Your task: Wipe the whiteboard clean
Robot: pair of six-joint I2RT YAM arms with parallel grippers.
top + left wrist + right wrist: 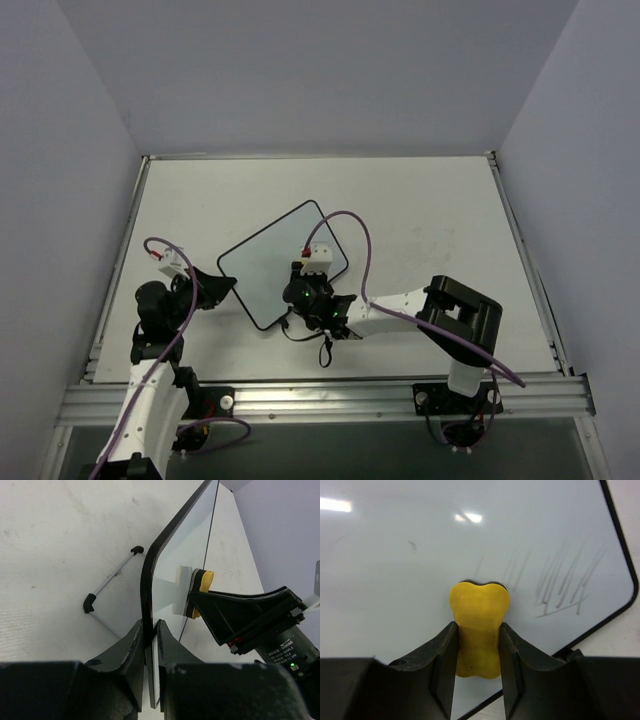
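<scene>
White tabletop (430,210), plain grey walls (300,70) around it. Whiteboard (262,268) sat left of centre, turned diagonally. Left gripper (149,627) was pinched narrow on the board's near-left edge. Right gripper (477,626) was clamped on a yellow sponge (479,602), which touched the board face. Grey scribbles (565,587) were just right of the sponge. A wire stand (107,587) with black end caps showed behind the board in the left wrist view.

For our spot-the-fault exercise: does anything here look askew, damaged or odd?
The whiteboard is turned diagonal to the table, one edge clamped by the left gripper. Faint grey streaks show on it beside the yellow eraser in the right gripper.
</scene>
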